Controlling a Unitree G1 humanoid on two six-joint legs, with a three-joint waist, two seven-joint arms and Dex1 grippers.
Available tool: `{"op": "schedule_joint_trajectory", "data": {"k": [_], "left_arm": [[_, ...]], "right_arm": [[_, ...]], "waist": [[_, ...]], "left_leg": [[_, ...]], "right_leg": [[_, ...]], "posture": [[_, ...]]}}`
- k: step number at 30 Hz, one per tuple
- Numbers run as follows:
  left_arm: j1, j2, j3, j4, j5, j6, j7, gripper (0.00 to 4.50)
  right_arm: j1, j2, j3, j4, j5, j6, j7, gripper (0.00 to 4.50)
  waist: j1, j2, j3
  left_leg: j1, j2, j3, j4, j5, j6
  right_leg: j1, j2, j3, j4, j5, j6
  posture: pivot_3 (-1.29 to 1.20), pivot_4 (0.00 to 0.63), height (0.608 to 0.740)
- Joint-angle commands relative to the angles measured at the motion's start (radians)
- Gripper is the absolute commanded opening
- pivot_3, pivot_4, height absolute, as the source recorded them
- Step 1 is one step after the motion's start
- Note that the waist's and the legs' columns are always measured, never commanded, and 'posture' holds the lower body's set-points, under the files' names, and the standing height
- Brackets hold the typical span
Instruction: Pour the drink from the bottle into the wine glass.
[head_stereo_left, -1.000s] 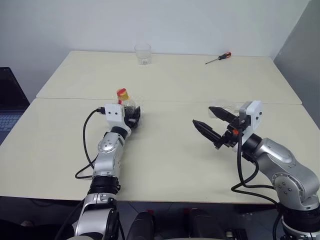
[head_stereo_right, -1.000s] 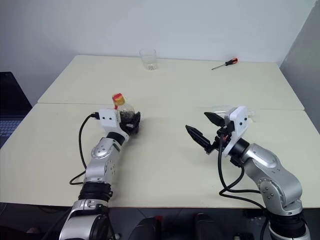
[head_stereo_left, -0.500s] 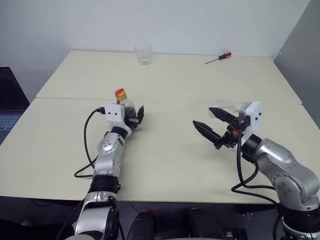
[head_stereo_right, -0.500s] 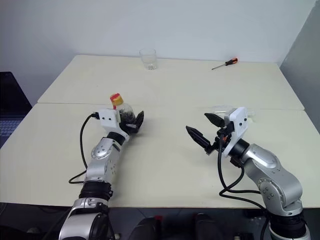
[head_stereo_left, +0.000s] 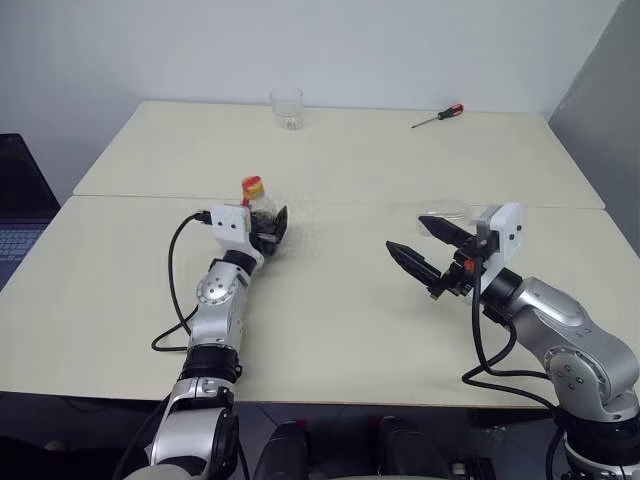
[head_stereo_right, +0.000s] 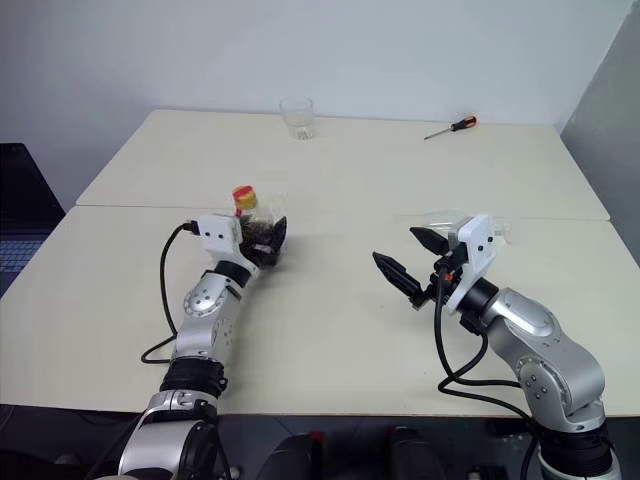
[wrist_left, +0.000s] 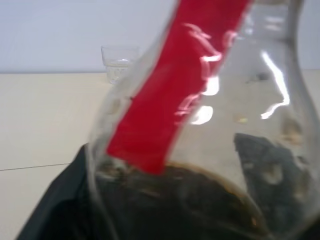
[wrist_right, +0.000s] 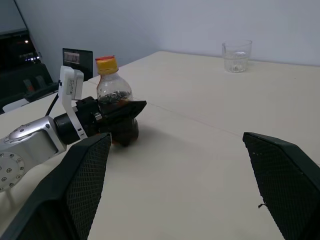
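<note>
A pale bench carries everything, seen from above. At far left, a dark laptop sits past the bench edge. Left of centre stands the bottle, small, clear plastic, with a yellow cap and red label. The dark drink fills only its lower part, so it is probably light, and its thin walls likely give under a hard squeeze. The left gripper has its black fingers on either side of the bottle's lower body; whether they press it firmly cannot be told. That low, wide part looks the best place to hold, below the slippery label. A short clear tumbler stands at the far edge, well apart. To the right, the right gripper hangs above the bench with fingers spread wide, holding nothing. Just behind it something clear shows, perhaps the wine glass, fragile and tippy, but the gripper covers most of it. A red-handled screwdriver lies at far right, out of the way. The bench between bottle and right gripper looks bare.
</note>
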Motion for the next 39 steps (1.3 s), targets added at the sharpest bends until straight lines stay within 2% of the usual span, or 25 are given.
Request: {"op": "schedule_joint_trajectory", "data": {"k": [1, 5, 11, 16, 21, 25, 31, 39], "left_arm": [[-0.028, 0.007, 0.002, -0.015, -0.007, -0.032, -0.010, 2.73], [-0.029, 0.006, 0.003, -0.015, -0.008, -0.033, -0.011, 2.36], [-0.017, 0.009, -0.013, -0.070, -0.023, 0.027, -0.042, 2.29], [0.033, 0.038, -0.067, -0.274, -0.105, 0.248, -0.166, 2.23], [0.069, 0.112, -0.122, -0.495, -0.216, 0.502, -0.301, 2.23], [0.057, 0.178, -0.140, -0.593, -0.271, 0.624, -0.377, 2.23], [0.027, 0.232, -0.148, -0.642, -0.304, 0.700, -0.443, 2.23], [0.061, 0.269, -0.171, -0.679, -0.312, 0.733, -0.505, 2.23]], "right_arm": [[-0.008, 0.003, -0.011, -0.033, 0.007, -0.008, -0.004, 4.50], [-0.006, 0.004, -0.010, -0.035, 0.009, -0.007, -0.004, 4.50], [-0.026, -0.001, -0.006, -0.027, 0.011, -0.004, 0.007, 4.50], [-0.168, 0.005, 0.048, 0.043, 0.007, 0.001, 0.060, 4.50], [-0.357, 0.072, 0.142, 0.188, -0.051, -0.043, 0.116, 4.50], [-0.437, 0.139, 0.198, 0.294, -0.111, -0.090, 0.143, 4.50], [-0.481, 0.184, 0.246, 0.378, -0.178, -0.129, 0.191, 4.50], [-0.503, 0.231, 0.224, 0.402, -0.186, -0.102, 0.177, 4.50]], "waist": [[0.000, 0.000, 0.000], [0.000, 0.000, 0.000], [0.000, 0.000, 0.000], [-0.004, 0.000, 0.000], [-0.009, 0.001, 0.001], [-0.007, 0.002, 0.002], [-0.005, 0.002, 0.002], [-0.006, 0.003, 0.003]], "left_leg": [[0.000, 0.000, 0.000, 0.000, 0.000, 0.000], [0.000, 0.000, 0.000, 0.000, 0.000, 0.000], [0.000, 0.000, 0.000, 0.000, 0.000, 0.000], [0.000, 0.000, 0.000, 0.000, 0.000, 0.000], [0.000, 0.001, 0.000, -0.001, 0.000, 0.000], [0.000, 0.002, 0.000, -0.001, 0.000, 0.000], [-0.001, 0.001, 0.000, 0.000, 0.000, 0.000], [-0.002, 0.002, 0.000, -0.001, 0.000, 0.000]], "right_leg": [[0.000, 0.000, 0.000, 0.000, 0.000, 0.000], [0.000, 0.000, 0.000, 0.000, 0.000, 0.000], [0.000, 0.000, 0.000, 0.000, 0.000, 0.000], [0.000, 0.000, 0.000, 0.000, 0.000, 0.000], [-0.002, 0.000, 0.001, 0.000, 0.000, 0.000], [-0.003, 0.001, 0.000, 0.000, 0.000, -0.001], [-0.003, 0.000, 0.001, 0.000, 0.000, -0.001], [-0.004, -0.002, 0.001, 0.000, 0.000, -0.001]], "posture": [[0.00, 0.150, 0.740], [0.00, 0.150, 0.740], [0.00, 0.150, 0.740], [0.00, 0.150, 0.740], [0.00, 0.150, 0.740], [0.00, 0.150, 0.740], [0.00, 0.150, 0.740], [0.00, 0.150, 0.740]]}}
